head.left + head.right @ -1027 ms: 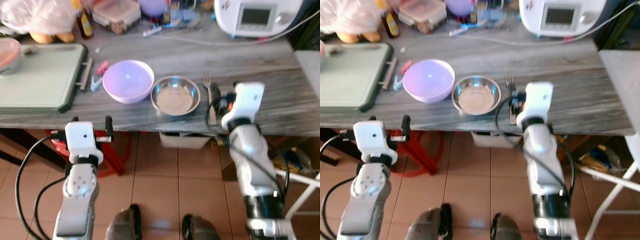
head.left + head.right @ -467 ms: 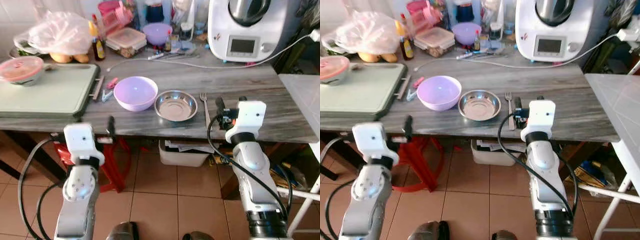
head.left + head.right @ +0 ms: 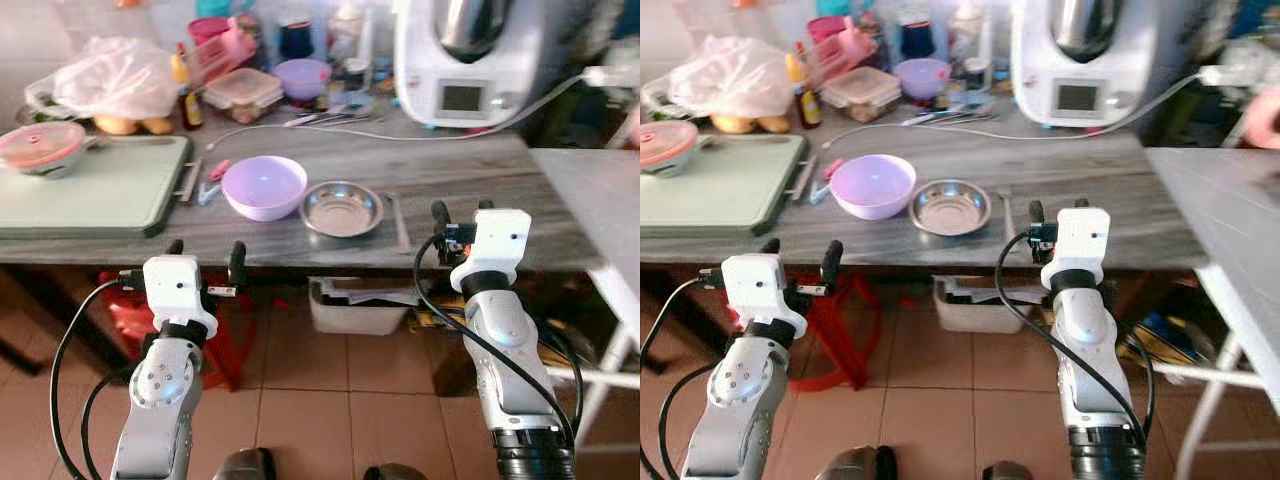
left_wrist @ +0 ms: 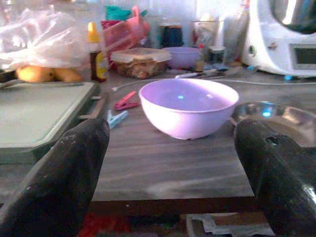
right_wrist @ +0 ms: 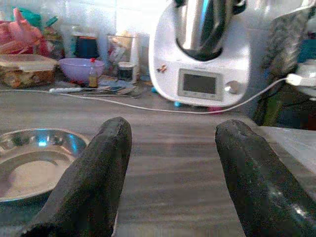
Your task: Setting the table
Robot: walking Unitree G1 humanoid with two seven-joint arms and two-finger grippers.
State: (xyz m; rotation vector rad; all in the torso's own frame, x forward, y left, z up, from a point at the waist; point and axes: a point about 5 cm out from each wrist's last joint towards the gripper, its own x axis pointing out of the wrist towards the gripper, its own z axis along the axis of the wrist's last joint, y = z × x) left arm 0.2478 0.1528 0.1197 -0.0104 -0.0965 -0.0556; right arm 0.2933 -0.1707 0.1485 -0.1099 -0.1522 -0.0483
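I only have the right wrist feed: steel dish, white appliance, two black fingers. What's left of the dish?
Observer: A lilac bowl sits right beside the steel dish, on the robot's left of it.
Operator: Any cutlery near it?
Observer: Yes, a fork lies on the table just right of the dish, blurred in the head views.
Operator: Where's the other arm?
Observer: The left tool is open, at the table's front edge, facing the lilac bowl.
Operator: And my tool relative to the table?
Observer: The right tool is open too, at the front edge, right of the fork.
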